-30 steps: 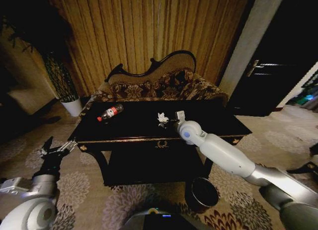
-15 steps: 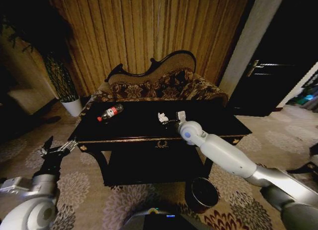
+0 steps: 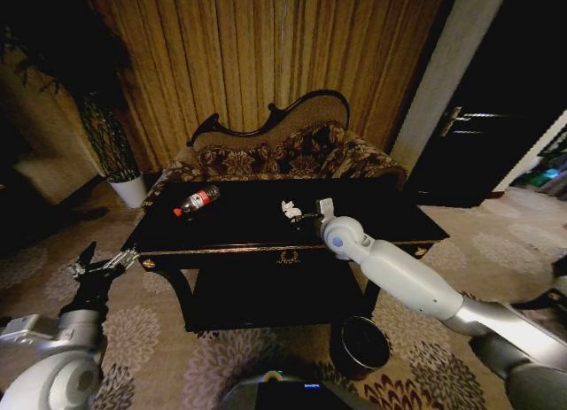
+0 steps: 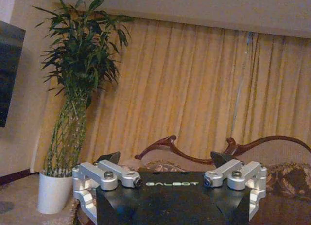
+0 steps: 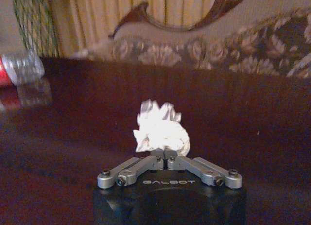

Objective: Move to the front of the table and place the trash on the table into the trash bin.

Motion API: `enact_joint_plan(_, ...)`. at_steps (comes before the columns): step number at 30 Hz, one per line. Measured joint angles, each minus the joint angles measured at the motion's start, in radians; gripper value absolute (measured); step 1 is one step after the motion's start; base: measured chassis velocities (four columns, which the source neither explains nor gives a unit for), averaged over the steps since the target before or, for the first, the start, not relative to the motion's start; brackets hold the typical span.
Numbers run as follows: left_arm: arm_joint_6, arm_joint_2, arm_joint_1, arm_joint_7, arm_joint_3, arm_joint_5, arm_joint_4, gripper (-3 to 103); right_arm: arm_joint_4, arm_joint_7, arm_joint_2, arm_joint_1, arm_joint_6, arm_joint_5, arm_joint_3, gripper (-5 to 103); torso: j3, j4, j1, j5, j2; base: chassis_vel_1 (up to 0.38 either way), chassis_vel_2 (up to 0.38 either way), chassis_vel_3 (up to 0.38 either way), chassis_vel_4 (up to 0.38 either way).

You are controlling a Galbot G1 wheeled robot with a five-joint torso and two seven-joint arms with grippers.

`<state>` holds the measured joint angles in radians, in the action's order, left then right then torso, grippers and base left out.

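Note:
My right gripper [image 5: 165,154] is shut just beside the crumpled white paper wad [image 5: 160,128], at the middle of the glossy black table [image 3: 230,242]. From the head view the wad [image 3: 290,208] sits at the tip of the right gripper [image 3: 306,217], with the arm reaching in from the right. A clear bottle with a red label [image 3: 197,200] lies on its side at the table's left end, and its [image 5: 19,67] body shows to the side of the wad. The dark round trash bin [image 3: 361,344] stands on the carpet by the table's front right leg. My left gripper [image 3: 97,268] hangs open, low at the left.
An ornate patterned sofa [image 3: 283,153] stands right behind the table, before golden curtains. A tall plant in a white pot [image 3: 131,190] is at the back left. A dark door [image 3: 469,153] is at the right. Patterned carpet surrounds the table.
The right arm has hardly moved, and the paper wad beside its gripper sits in the same place. The left arm and the bottle have not moved.

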<state>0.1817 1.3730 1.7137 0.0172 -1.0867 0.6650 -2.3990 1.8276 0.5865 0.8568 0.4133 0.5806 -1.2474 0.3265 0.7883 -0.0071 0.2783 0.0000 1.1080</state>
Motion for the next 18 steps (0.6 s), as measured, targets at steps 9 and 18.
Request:
enact_joint_plan(9,0.0,-0.019,-0.007,0.004,0.001,0.015,0.019,100,0.035,-0.118,-0.057,0.143,-0.21,0.128,-0.203,0,0.0,0.0,0.0,0.0001,0.0,0.0,0.0,0.0,0.0)
enact_joint_plan(18,-0.007,-0.061,-0.015,0.017,-0.008,0.051,0.041,100,0.021,-0.228,-0.159,0.418,-0.317,0.305,-0.482,0,0.0,-0.0003,0.0,0.0004,0.0,0.0,0.0,0.0,0.0)
